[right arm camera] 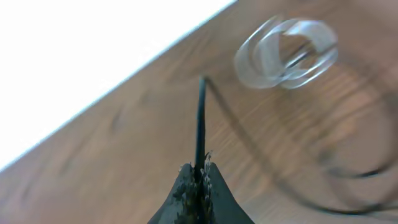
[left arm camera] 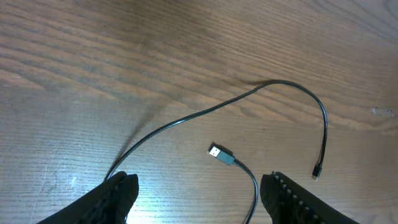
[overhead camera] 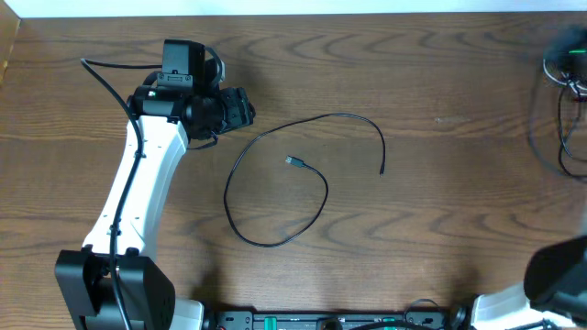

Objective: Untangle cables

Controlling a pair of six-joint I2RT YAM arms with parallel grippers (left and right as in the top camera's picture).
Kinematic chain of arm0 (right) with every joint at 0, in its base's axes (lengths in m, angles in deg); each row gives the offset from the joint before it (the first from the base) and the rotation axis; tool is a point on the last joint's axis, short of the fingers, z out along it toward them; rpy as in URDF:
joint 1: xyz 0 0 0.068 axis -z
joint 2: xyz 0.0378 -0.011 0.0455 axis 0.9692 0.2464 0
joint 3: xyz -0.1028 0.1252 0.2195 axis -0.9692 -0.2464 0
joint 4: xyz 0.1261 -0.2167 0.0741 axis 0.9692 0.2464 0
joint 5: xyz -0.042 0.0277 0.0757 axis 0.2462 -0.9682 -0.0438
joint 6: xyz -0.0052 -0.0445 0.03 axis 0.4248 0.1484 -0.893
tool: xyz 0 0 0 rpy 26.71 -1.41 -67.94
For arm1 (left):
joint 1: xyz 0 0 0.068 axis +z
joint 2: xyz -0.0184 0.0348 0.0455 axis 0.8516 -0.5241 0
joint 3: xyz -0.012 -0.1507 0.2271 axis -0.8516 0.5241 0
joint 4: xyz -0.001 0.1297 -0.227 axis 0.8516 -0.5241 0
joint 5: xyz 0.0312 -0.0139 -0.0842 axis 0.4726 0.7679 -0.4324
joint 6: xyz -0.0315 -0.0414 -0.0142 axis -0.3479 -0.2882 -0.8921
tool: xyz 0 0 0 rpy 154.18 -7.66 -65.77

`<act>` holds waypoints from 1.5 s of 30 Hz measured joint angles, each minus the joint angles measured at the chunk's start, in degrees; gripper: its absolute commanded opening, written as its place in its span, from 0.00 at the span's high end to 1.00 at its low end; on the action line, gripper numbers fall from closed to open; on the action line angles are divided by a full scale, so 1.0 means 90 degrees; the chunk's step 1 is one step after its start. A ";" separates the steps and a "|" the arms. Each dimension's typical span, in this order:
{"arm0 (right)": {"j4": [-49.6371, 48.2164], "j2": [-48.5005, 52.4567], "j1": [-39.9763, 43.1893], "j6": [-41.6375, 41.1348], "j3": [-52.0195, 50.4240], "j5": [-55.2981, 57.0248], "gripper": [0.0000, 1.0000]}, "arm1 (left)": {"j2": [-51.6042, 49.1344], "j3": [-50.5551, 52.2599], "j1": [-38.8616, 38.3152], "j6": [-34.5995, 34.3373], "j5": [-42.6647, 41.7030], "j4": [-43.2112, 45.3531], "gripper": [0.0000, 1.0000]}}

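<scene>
A loose black cable (overhead camera: 240,153) lies by itself near the middle of the wooden table (overhead camera: 440,229), bent into an open loop that is not closed and does not cross itself. The loop is a little wider left to right than it is deep. Its USB plug (overhead camera: 293,161) rests inside the loop with its metal tip pointing to the far left. Its small plug end (overhead camera: 382,171) lies at the right side and points toward the near edge. In the left wrist view the USB plug (left arm camera: 221,154) has its tip pointing up and left, and the small plug end (left arm camera: 316,174) hangs at the end of the right-hand bend.

The left gripper (left arm camera: 200,182) is just to the left of the loop. Its fingers (left arm camera: 121,194) are spread wide and hold nothing, and the cable runs over the table between and ahead of them.

The right gripper (right arm camera: 200,169) has its fingers pressed together on a thin black cord (right arm camera: 200,121), which rises straight from the tips, away from the camera. Beyond it, blurred, lie a pale coiled cable (right arm camera: 261,62) and dark loops (right arm camera: 348,180) on the wood. The overhead view shows a cluster of dark cords (overhead camera: 560,128) at the far right edge of the table, well apart from the centre loop.
</scene>
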 measured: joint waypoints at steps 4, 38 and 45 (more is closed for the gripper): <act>-0.0561 0.0282 0.1005 0.0015 0.0036 0.0202 0.99 | 0.0000 0.0000 0.0000 -0.0002 -0.0002 0.0000 0.32; 0.0374 0.1202 -0.1642 0.2021 0.0078 -0.2841 0.01 | 0.0000 0.0000 0.0163 0.0002 0.0177 0.0432 0.32; 0.0631 0.1416 -0.3679 0.2339 0.0078 -0.2278 0.01 | -0.0002 0.0000 0.0770 -0.0005 0.0270 0.0182 0.32</act>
